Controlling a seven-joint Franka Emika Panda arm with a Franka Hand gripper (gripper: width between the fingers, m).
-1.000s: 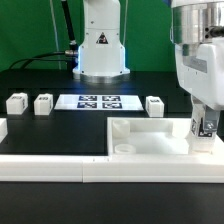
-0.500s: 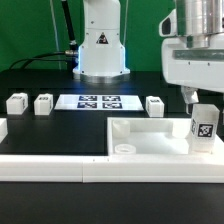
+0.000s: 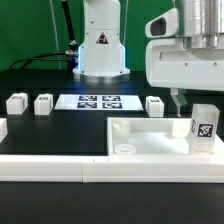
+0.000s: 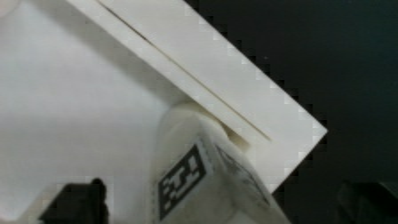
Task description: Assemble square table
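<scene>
One table leg [image 3: 203, 127] is standing upright in a corner of the square tabletop [image 3: 150, 140], directly beneath the pincer [image 4: 228, 203], which is hovering with fingers spread, gripping nothing. Three more legs [image 3: 43, 103] are waiting on the surface [image 3: 60, 130], well away from the pincer. Leg fitting is seemingly underway; the next move is probably calling for re-gripping this leg squarely or fetching another.

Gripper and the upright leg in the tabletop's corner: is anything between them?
Nothing. The exterior view shows the open gripper just above the leg, only bare air between; the wrist view also shows nothing covering the leg.
</scene>
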